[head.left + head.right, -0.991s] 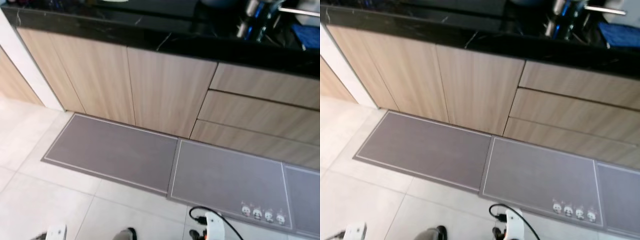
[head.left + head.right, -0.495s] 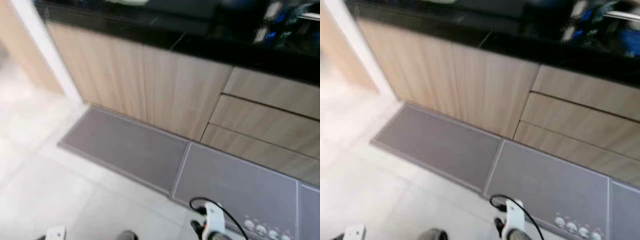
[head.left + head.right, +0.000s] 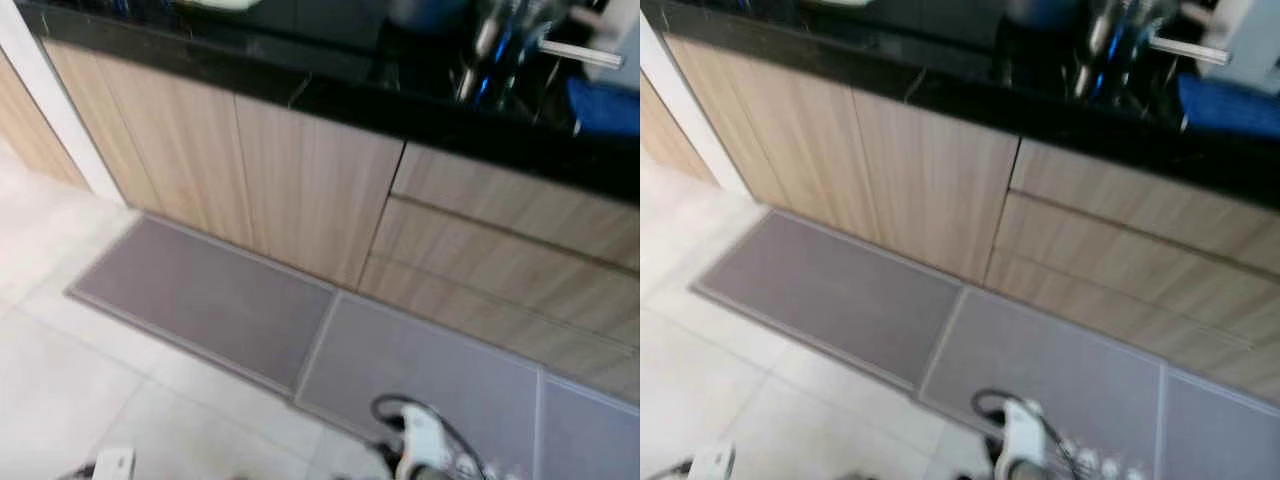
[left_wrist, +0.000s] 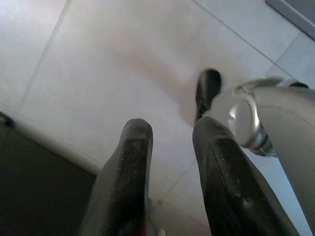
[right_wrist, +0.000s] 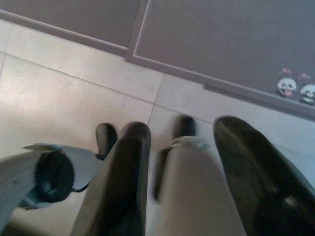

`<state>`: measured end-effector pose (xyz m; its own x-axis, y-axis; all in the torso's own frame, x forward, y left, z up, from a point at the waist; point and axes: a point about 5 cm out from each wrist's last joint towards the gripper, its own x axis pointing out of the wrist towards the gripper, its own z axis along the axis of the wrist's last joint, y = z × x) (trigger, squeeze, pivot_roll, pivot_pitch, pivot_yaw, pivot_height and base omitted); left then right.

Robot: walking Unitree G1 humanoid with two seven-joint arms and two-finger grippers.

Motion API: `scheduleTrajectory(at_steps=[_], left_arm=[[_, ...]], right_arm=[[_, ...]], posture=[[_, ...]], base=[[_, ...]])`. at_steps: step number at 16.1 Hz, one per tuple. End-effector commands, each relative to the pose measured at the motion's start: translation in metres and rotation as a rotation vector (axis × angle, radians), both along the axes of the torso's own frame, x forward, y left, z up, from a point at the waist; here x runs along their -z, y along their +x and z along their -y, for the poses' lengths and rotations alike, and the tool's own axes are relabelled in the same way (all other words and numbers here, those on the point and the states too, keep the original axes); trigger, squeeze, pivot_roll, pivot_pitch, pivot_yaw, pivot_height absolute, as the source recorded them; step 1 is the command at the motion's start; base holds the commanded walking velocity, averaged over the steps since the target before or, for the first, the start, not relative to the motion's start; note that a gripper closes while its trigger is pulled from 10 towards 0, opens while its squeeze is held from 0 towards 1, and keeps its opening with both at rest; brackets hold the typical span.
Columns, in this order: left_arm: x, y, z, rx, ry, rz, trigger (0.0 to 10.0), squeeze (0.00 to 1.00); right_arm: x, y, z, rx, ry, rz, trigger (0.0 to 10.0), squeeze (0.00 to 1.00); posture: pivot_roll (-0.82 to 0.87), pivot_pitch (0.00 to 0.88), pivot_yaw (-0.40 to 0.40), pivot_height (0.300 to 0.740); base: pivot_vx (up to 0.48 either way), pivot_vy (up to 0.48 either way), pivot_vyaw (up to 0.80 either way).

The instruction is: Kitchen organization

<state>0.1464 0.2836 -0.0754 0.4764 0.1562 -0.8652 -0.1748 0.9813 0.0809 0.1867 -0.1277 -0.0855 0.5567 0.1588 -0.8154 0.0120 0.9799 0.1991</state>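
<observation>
A black countertop [image 3: 300,88] runs across the top of the eye views, above light wooden cabinet doors [image 3: 300,190] and drawers [image 3: 500,235]. On the counter at the right stand blurred shiny utensils [image 3: 495,50] and a blue cloth [image 3: 605,105]. Both arms hang low. My left gripper [image 4: 172,130] is open over pale floor tiles with nothing between its fingers. My right gripper [image 5: 183,129] is open too, pointing down past my own leg toward the tiles.
Grey floor mats [image 3: 210,300] lie along the foot of the cabinets; one carries small panda prints [image 5: 295,88]. A white wall post [image 3: 50,110] stands at the left end. Pale tiles [image 3: 70,390] spread out in front. My black feet [image 4: 207,88] stand on them.
The whole picture has shifted and stays blurred, so the camera is moving; the counter now sits lower in the frame. Nothing in the kitchen itself has moved.
</observation>
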Motion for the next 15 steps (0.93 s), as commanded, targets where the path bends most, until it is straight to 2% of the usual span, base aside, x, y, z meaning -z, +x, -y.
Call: scheduleTrajectory(at_steps=[1, 5, 9, 13, 15], left_arm=[[0.0027, -0.006, 0.0007, -0.004, -0.009, -0.025, 10.0, 0.0], [0.0029, -0.0052, 0.002, -0.005, -0.013, -0.021, 10.0, 0.0], [0.0031, -0.0044, 0.0034, -0.009, -0.018, -0.018, 10.0, 0.0], [0.0032, -0.0046, 0.0033, -0.01, -0.018, -0.02, 10.0, 0.0], [0.0032, -0.0047, 0.0031, -0.014, -0.018, -0.02, 10.0, 0.0]], right_arm=[[0.0024, -0.0044, 0.0052, 0.024, -0.007, -0.02, 10.0, 0.0], [0.0029, -0.0054, 0.0065, 0.003, -0.02, -0.025, 10.0, 0.0], [0.0025, -0.0044, 0.0121, 0.025, -0.045, -0.014, 10.0, 0.0], [0.0021, -0.0035, 0.0109, 0.033, -0.039, -0.011, 10.0, 0.0], [0.0023, -0.004, 0.0109, 0.02, -0.045, -0.014, 10.0, 0.0]], posture=[[0.02, 0.149, -0.034, 0.74], [0.02, 0.147, -0.039, 0.74], [0.03, 0.153, -0.047, 0.74], [0.02, 0.154, -0.044, 0.74], [0.02, 0.153, -0.044, 0.74]], base=[[0.0, -0.307, -0.74], [0.0, -0.31, -0.77], [0.0, -0.309, 0.0], [0.0, -0.31, 0.0], [0.0, -0.311, -0.79]])
